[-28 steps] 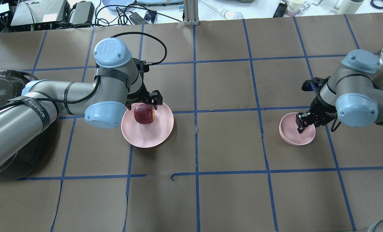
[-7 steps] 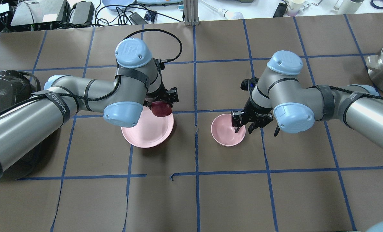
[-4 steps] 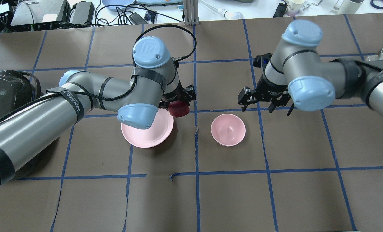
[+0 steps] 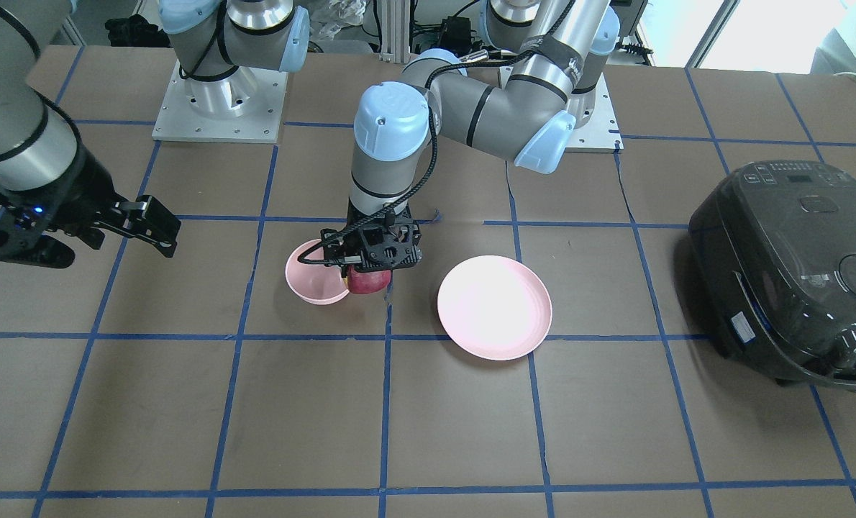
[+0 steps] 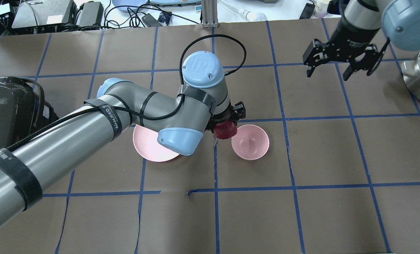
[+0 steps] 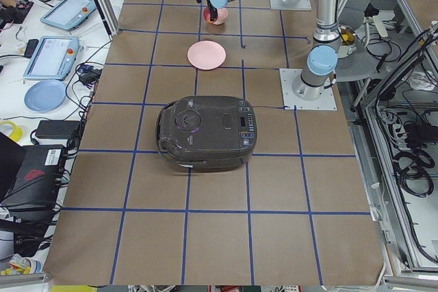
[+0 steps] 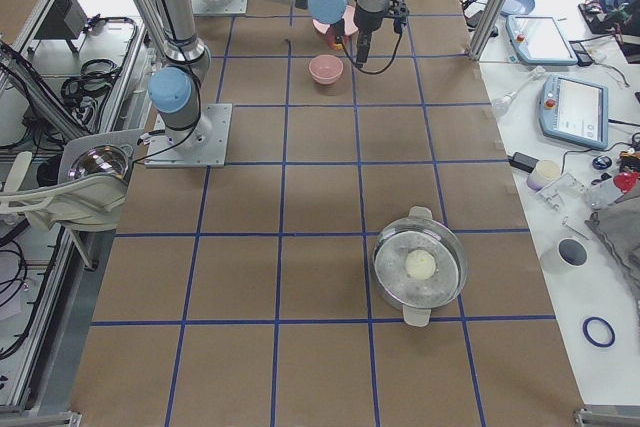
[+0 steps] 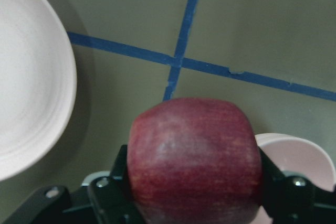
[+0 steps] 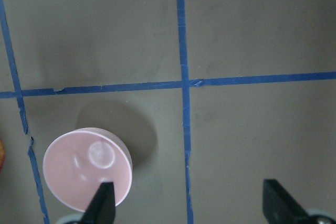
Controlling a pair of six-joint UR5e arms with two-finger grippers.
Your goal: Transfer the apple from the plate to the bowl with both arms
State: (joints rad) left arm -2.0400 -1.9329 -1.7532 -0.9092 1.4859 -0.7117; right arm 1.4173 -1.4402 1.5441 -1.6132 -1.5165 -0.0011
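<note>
Both pink dishes sit on the brown paper table (image 5: 252, 218), which is gridded with blue tape (image 5: 294, 185). They are the wide shallow plate (image 5: 147, 145) and the small deep bowl (image 5: 251, 144), near each other with one line of the tape running between them. Neither holds anything.

The left gripper (image 4: 369, 272) points straight down, its jaws clamped on two sides of the dark red apple (image 5: 225, 131), and holds it clear of the table. The apple hangs off the plate, over the gap between the dishes, just at the bowl's rim on the plate side. In the front-facing view it overlaps that rim, and in the left wrist view a slice of the bowl shows below and beside it. It is not inside the bowl.

The right gripper (image 5: 327, 72) is raised, well apart from the bowl, over the far right part of the table in the overhead view. Its jaws stand wide apart with nothing between them.

A dark rice cooker (image 4: 788, 266) sits at the robot's left end of the table, and a lidded steel pot (image 7: 420, 265) at the right end.
</note>
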